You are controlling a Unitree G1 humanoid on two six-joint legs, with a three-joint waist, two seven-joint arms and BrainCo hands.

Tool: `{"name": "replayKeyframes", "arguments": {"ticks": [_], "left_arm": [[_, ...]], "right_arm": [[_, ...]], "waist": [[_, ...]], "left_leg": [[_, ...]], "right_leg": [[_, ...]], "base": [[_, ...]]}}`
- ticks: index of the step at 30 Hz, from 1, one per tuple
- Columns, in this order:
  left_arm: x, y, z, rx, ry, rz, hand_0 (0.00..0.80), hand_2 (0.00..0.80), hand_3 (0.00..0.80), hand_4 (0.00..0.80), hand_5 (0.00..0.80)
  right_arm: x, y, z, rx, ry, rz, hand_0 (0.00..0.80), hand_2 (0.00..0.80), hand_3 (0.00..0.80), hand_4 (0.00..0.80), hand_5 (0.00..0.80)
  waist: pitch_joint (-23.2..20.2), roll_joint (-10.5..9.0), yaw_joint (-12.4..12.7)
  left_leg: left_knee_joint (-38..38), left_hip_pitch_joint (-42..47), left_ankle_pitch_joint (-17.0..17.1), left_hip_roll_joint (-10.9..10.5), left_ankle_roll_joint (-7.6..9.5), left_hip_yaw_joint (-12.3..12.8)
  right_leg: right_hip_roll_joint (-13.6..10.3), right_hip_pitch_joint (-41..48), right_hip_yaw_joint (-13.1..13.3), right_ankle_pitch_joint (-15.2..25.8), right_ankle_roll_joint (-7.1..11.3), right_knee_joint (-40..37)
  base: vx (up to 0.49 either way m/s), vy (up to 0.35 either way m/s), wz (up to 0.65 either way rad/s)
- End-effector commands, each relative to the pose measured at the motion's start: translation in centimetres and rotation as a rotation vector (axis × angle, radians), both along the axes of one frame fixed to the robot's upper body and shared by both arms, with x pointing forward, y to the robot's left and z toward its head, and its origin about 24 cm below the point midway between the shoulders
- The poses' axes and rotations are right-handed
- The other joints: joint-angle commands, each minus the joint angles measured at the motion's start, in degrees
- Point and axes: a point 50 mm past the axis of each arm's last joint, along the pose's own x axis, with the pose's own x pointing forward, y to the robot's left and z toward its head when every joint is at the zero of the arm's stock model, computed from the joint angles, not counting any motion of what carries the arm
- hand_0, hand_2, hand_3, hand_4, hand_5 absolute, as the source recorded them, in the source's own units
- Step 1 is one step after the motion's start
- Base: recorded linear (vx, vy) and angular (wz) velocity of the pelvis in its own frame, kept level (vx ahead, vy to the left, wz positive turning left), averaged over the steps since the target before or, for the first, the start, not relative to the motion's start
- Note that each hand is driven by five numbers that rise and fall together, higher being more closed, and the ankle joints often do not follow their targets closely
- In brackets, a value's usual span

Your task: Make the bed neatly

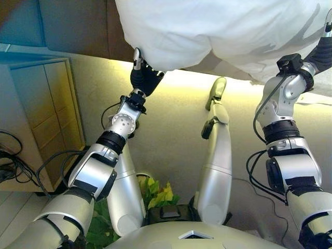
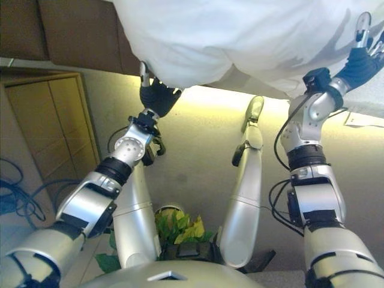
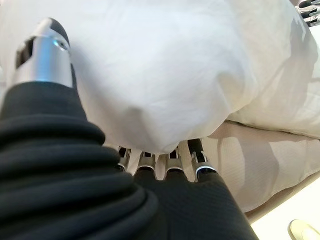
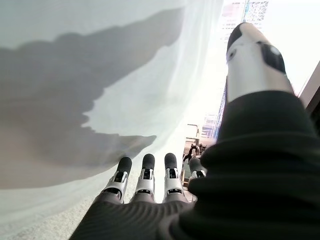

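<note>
The left hand (image 1: 144,78) has its fingers hidden under the white duvet (image 1: 218,31); the right hand (image 4: 150,185), fingers straight, is beside it

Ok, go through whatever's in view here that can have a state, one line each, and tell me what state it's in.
White duvet: bunched and puffed, hanging over the bed's near edge, not spread flat.
Mattress: partly uncovered below the duvet.
Left hand: fingers tucked under the duvet's edge, thumb out; grip cannot be told.
Right hand: open, fingers straight beside the white cloth, holding nothing.
Cabinet doors: closed.
</note>
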Motion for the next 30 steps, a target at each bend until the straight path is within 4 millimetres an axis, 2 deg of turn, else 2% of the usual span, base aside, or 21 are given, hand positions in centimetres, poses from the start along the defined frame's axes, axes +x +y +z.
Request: {"name": "replayKeyframes", "arguments": {"ticks": [1,10,17,23,30], "left_arm": [[-0.1,-0.9,1.5,-0.094,-0.089,-0.035,0.8,0.8,0.8,0.8,0.8],[-0.4,-1.0,1.6,-0.111,-0.115,-0.059,0.8,0.8,0.8,0.8,0.8],[-0.7,-0.3,0.9,-0.147,-0.102,-0.069,0.8,0.8,0.8,0.8,0.8],[-1.2,0.3,-1.3,-0.143,-0.023,-0.046,0.8,0.8,0.8,0.8,0.8],[-1.9,2.7,-4.0,-0.128,0.085,0.022,0.8,0.8,0.8,0.8,0.8]], "right_arm": [[-1.7,-2.4,3.4,-0.09,-0.114,-0.051,0.0,0.0,0.0,0.0,0.0],[-1.7,-3.6,2.6,-0.065,-0.099,-0.001,0.0,0.0,0.0,0.0,0.0],[-1.9,-4.6,1.1,-0.031,-0.103,0.032,0.0,0.0,0.0,0.0,0.0],[-2.3,-5.3,-0.1,-0.005,-0.093,0.039,0.0,0.0,0.0,0.0,0.0],[-3.0,-6.2,-1.3,0.013,-0.08,0.039,0.0,0.0,0.0,0.0,0.0]], "waist": [[0.1,3.45,-0.6],[0.1,3.34,-0.8],[0.1,2.82,-0.5],[0.1,2.19,0.1],[0.1,1.31,1.6]], "left_leg": [[-4.7,0.6,2.4,-1.8,1.12,-2.3],[-5.1,2.4,1.9,-1.9,1.27,-1.9],[-8.7,7.8,2.8,-1.9,1.01,-1.4],[-13.3,14.3,4.2,-2.3,0.66,-1.2],[-18.0,22.5,5.3,-3.0,0.37,-1.2]], "right_leg": [[-0.1,-1.3,-2.4,-10.3,-1.17,15.1],[0.1,0.6,-2.3,-10.3,-1.38,14.3],[-0.1,6.4,-4.2,-9.2,-1.14,10.4],[-0.3,13.4,-6.3,-8.5,-0.92,6.4],[-1.0,22.9,-9.5,-7.8,-0.66,2.2]], "base": [[0.026,0.015,-0.06],[0.009,0.005,-0.02],[0.005,-0.018,0.0],[0.016,-0.041,0.01],[0.038,-0.077,0.05]]}}
